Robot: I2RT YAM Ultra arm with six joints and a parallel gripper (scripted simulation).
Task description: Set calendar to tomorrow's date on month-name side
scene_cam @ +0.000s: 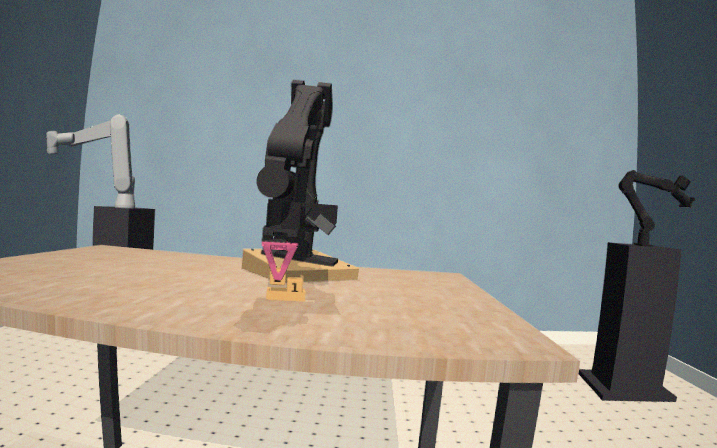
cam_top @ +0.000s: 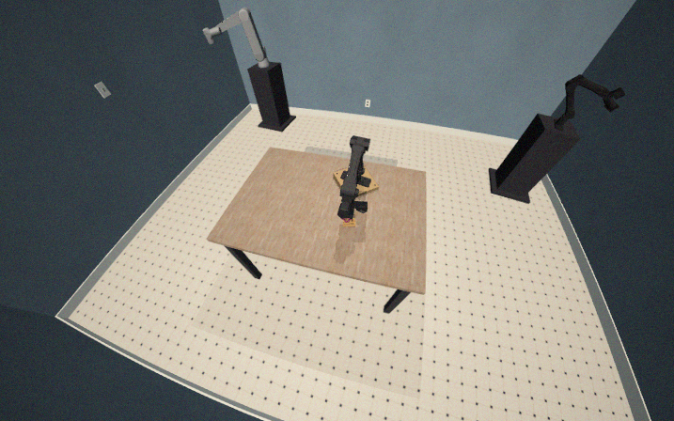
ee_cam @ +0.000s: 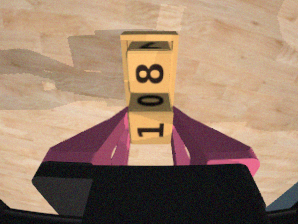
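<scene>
Only the far cube sits in the tray (scene_cam: 285,293) on the table (scene_cam: 127,289): my pincer (ee_cam: 150,141) clamps the near cube (ee_cam: 150,129), raised above its place beside the far cube (ee_cam: 150,72) topped with an 8.

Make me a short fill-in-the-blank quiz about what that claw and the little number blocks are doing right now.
1. The pink claw is shut on a ____ cube.
2. In the wrist view, the top of the other cube shows the digit ____.
3. In the exterior view, the cube beside the claw shows the digit ____.
4. The tray rests on the ____ table.

Missing words: wooden; 8; 1; wooden
</scene>
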